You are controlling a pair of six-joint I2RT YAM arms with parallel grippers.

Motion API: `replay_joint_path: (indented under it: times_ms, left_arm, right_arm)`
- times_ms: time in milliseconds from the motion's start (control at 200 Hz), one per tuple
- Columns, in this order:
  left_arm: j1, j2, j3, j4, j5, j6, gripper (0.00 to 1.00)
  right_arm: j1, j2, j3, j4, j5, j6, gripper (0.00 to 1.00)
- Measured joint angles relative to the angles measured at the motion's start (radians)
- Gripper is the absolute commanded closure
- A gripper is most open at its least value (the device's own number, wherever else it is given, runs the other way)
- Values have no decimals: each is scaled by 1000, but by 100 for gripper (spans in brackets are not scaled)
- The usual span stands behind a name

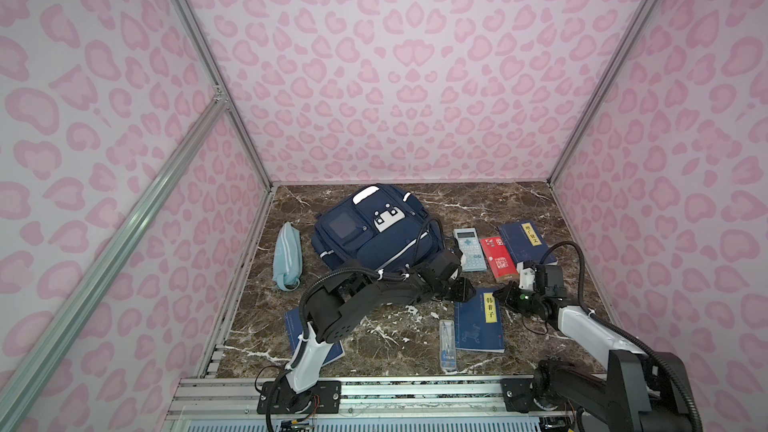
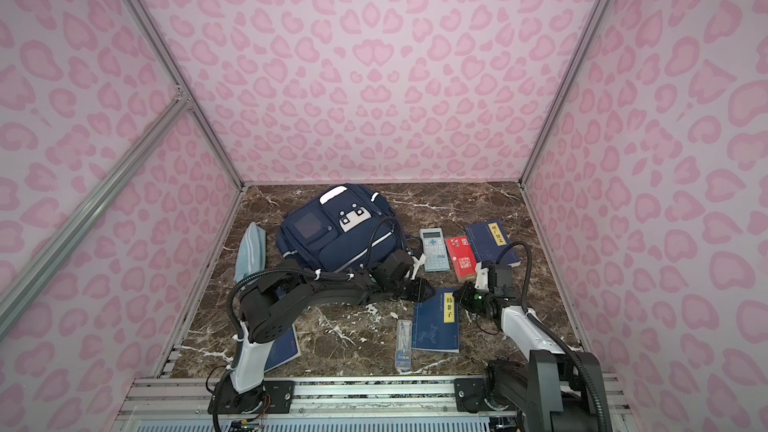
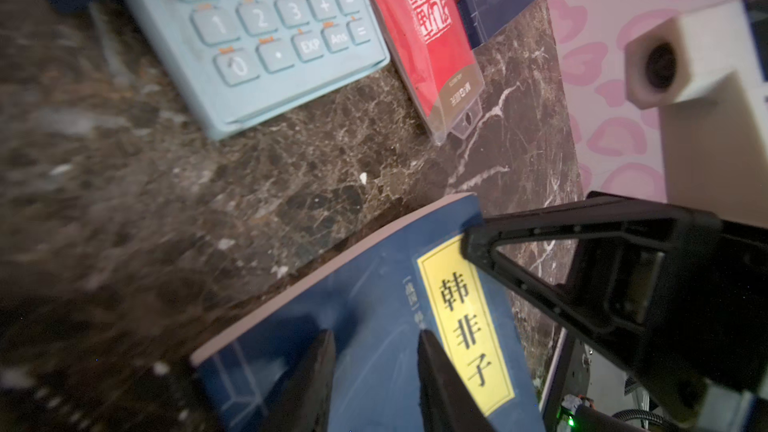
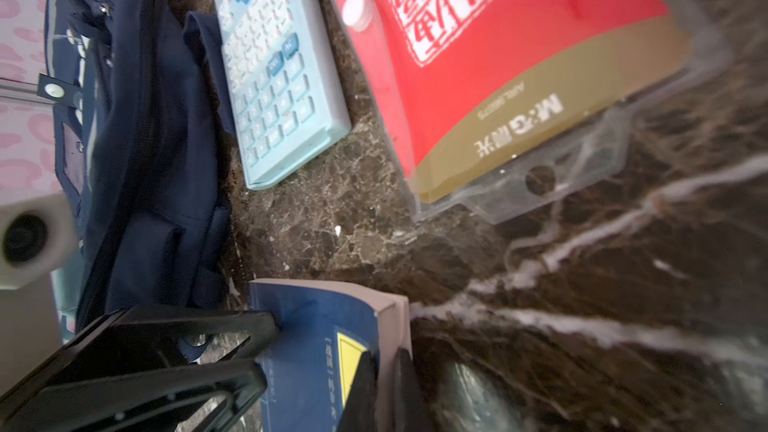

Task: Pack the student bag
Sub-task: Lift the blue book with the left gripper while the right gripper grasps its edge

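right hand (image 4: 384, 355) is pinching the blue book (image 1: 478, 326), 5 o'clock of the student bag (image 1: 374, 238), likely to lift it. left hand (image 3: 376, 336) is hovering open above the cover, perhaps to steady it.

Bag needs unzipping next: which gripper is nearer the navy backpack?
Left. The left gripper is over the blue book's far-left corner, just in front of the backpack's near right corner; the right gripper is at that book's far-right corner, farther from the backpack.

Light-blue calculator (image 1: 469, 249) beside red packet (image 1: 498, 261); pale pouch (image 1: 286, 255) well apart
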Motion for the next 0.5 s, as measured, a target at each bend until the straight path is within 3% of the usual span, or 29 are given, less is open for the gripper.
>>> replay_joint_path:
  times_ms: [170, 310, 500]
  left_arm:
    - [64, -175, -92, 46, 15, 24, 37]
    - [84, -246, -203, 161, 54, 28, 33]
    - [89, -219, -333, 391, 121, -27, 27]
  right_arm:
    - [-18, -110, 64, -64, -27, 9, 100]
    - [-18, -201, 97, -68, -60, 52, 100]
    - [-18, -317, 128, -58, -119, 129, 100]
